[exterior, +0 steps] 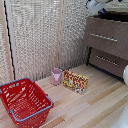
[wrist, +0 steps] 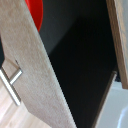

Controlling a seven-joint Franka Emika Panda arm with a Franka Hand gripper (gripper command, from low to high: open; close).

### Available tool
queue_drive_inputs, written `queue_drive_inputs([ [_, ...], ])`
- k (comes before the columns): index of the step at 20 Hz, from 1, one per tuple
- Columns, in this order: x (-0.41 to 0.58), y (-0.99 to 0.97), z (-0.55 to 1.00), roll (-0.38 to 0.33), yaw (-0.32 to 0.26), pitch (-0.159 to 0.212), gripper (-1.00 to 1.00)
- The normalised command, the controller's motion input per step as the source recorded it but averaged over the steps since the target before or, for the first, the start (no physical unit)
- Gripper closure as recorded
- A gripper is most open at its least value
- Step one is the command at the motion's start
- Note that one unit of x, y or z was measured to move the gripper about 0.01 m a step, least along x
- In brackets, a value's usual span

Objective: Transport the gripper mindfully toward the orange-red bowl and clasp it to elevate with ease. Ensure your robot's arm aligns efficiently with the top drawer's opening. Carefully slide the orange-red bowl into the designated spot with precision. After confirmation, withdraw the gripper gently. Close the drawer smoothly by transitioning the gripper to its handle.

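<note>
The top drawer [exterior: 106, 31] of the grey-brown dresser stands pulled out, its silver handle [exterior: 104, 37] across the front. The robot's arm [exterior: 98, 5] reaches in from the top edge of the exterior view, just above the drawer's dark opening; the gripper itself is too blurred there to make out. In the wrist view I look down on the top drawer's front board [wrist: 35, 75], the handle [wrist: 10, 85] and the dark inside. An edge of the orange-red bowl [wrist: 36, 12] shows beside the front board, over the dark inside. No fingers show, but the bowl is not held.
A pink cup [exterior: 56, 76] and a colourful box [exterior: 75, 82] stand mid-table. A large red mesh basket [exterior: 25, 100] sits at the exterior view's left front. The lower drawer [exterior: 107, 61] is below the top one. A white rounded object [exterior: 125, 75] is at the right edge.
</note>
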Motion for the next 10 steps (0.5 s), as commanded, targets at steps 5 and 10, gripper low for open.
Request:
queue_drive_inputs([
  [5, -0.130, 0.28, -0.10, -0.365, 0.059, 0.215, -1.00],
  [10, -0.014, 0.32, -0.22, -0.367, 0.059, 0.186, -1.00],
])
